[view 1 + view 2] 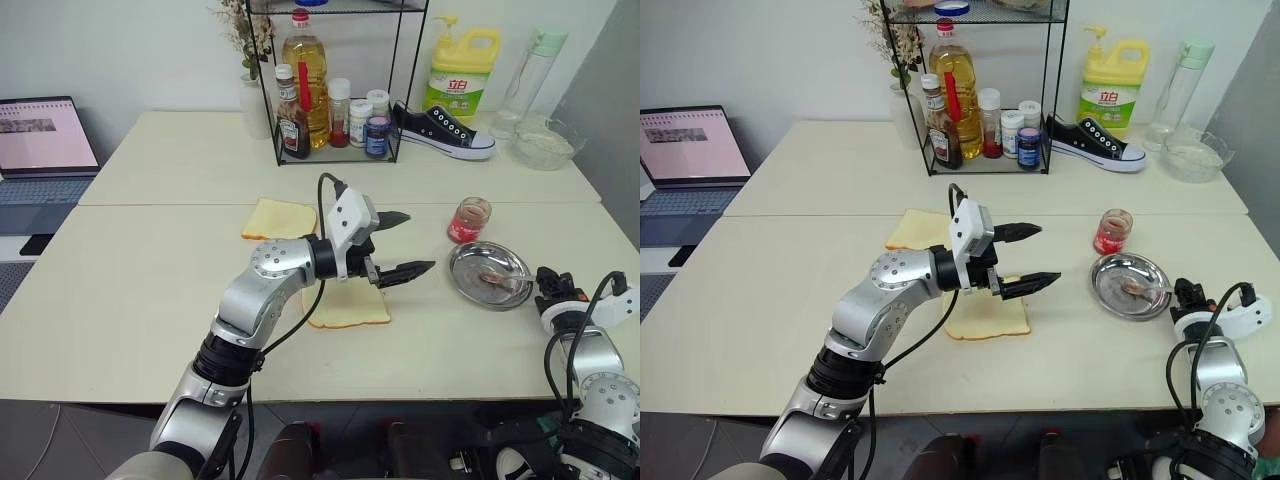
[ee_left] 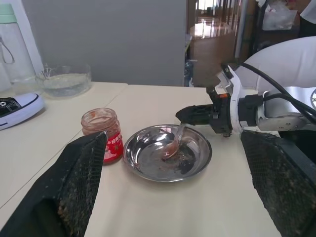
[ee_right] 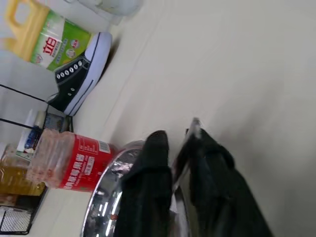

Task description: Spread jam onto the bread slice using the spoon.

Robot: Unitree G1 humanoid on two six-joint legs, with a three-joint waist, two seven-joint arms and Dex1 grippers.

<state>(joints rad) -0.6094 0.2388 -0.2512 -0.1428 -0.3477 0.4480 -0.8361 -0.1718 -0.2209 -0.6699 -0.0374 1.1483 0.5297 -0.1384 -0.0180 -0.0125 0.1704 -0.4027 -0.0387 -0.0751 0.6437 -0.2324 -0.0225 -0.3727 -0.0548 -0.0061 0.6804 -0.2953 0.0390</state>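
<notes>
Left gripper jaws wide apart, hovering over the bread slice. Steel dish with spoon sits beyond its fingertips, jam jar just behind.

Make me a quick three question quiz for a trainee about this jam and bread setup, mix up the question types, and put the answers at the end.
1. True or false: the left gripper is clamped on the bread slice.
2. Multiple choice: where does the bowl of the spoon lie? A. inside the jam jar. B. in the round steel dish. C. on the bread slice.
3. Fill in: the right gripper is shut on the spoon's ____.

Key:
1. False; it hangs open above the slice, holding nothing.
2. B.
3. Handle.
</notes>
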